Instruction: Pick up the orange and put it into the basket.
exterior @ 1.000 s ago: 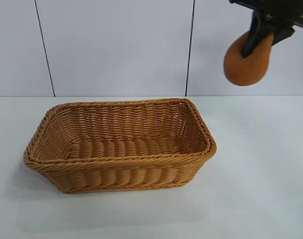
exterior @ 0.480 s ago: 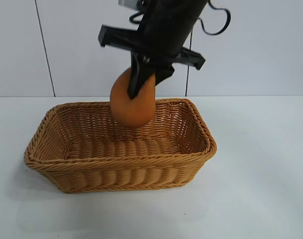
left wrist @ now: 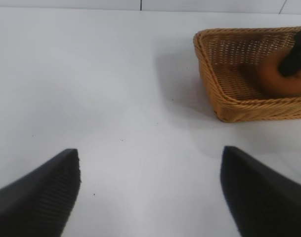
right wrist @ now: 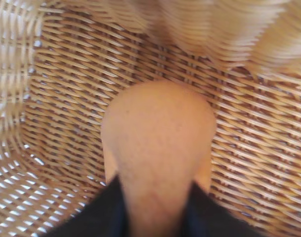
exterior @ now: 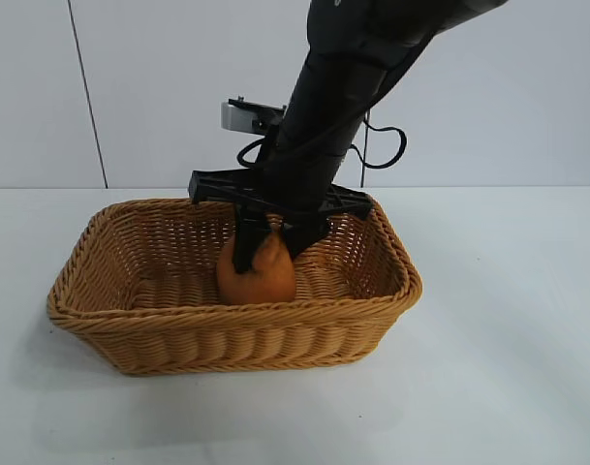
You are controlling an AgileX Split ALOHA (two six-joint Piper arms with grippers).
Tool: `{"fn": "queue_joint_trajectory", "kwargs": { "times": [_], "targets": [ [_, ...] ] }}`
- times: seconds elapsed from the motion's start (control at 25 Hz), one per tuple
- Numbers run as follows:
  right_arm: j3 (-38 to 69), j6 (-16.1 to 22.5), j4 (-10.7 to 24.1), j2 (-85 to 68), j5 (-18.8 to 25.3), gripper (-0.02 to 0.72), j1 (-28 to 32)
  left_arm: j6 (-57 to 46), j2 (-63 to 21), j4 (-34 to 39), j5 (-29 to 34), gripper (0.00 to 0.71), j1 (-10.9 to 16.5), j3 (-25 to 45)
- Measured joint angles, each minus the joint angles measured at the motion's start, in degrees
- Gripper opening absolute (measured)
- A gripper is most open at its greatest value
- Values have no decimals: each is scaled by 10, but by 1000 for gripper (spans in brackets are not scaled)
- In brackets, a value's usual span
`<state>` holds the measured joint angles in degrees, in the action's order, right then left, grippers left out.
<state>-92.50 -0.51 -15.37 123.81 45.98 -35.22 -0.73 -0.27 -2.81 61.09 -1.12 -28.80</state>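
The dull-orange orange point(exterior: 259, 276) is down inside the golden-brown wicker basket point(exterior: 227, 334), near its floor at the middle. My right gripper point(exterior: 265, 247) reaches in from above and is shut on the orange. In the right wrist view the orange point(right wrist: 157, 143) fills the middle between my dark fingers point(right wrist: 106, 215), with the basket's woven floor point(right wrist: 56, 108) close behind it. My left gripper point(left wrist: 150, 168) is open and empty over the bare table, well away from the basket point(left wrist: 229, 106); the orange point(left wrist: 279, 79) shows inside it there.
The white table point(exterior: 508, 368) surrounds the basket. A white panelled wall point(exterior: 178, 87) stands behind. The right arm point(exterior: 343, 87) slants down from the upper right over the basket's back rim.
My right gripper has carried the orange from the upper right, over the basket, and down into it. The basket has not moved.
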Motion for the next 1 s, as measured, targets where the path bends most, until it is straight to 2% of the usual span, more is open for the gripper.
{"fn": "queue_joint_trajectory", "kwargs": {
  "times": [0.08, 0.16, 0.24, 0.36, 0.48, 0.72, 1.0],
  "targets": [
    [-9, 0, 6, -22, 19, 601, 0, 0, 0, 0, 0, 559, 0, 0],
    [-28, 8, 27, -40, 45, 635, 0, 0, 0, 0, 0, 559, 0, 0],
    [-60, 27, 64, -59, 81, 645, 0, 0, 0, 0, 0, 558, 0, 0],
    [-112, 56, 143, -75, 152, 652, 0, 0, 0, 0, 0, 558, 0, 0],
    [-149, 69, 193, -77, 208, 652, 11, 0, 0, 0, 0, 558, 0, 0],
    [-159, 68, 208, -77, 229, 652, 74, 0, 0, 0, 0, 558, 0, 0],
    [-159, 57, 221, -77, 229, 652, 223, 0, 0, -1, -1, 558, 0, 0]
  ]
}}
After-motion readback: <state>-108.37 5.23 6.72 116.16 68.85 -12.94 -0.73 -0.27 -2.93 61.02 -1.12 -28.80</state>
